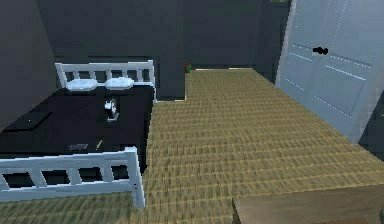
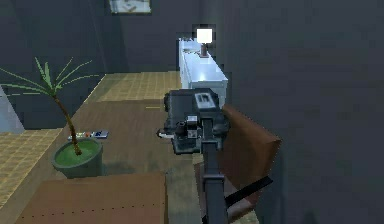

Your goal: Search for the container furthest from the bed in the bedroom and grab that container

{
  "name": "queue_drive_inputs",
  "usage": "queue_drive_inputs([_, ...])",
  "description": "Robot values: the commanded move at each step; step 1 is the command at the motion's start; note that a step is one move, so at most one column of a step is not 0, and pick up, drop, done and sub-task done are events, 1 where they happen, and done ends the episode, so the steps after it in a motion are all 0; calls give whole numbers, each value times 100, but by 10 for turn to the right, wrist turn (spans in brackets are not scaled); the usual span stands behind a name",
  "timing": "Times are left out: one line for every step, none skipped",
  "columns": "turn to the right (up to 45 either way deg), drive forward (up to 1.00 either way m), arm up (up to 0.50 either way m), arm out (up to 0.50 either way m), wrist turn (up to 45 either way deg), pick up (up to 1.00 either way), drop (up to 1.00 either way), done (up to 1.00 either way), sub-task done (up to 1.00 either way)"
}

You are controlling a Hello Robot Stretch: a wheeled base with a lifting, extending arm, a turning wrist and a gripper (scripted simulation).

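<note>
Between table (image 2: 130, 140) and chair (image 2: 252, 150), arm (image 2: 211, 178) outstretched

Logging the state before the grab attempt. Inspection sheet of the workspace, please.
Surface: brown tabletop beneath the arm; woven tan floor.
Job's things: bed, white frame, dark cover, two white pillows; small things on the cover, too small to name.
Clutter: potted plant and small flat item on the tabletop.
Grippers: gripper at the arm's far end, tabletop behind it; cannot tell whether it holds anything.
Cables: nothing seen.
Surroundings: white double doors, brown chair, long white unit, wall picture, dark walls.
</note>
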Motion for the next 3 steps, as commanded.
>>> queue_drive_inputs([0, 0, 0, 0, 0, 100, 0, 0, 0])
queue_drive_inputs([0, 0, 10, 0, 0, 0, 0, 0, 0])
queue_drive_inputs([0, 0, 0, 0, 0, 0, 0, 100, 0])
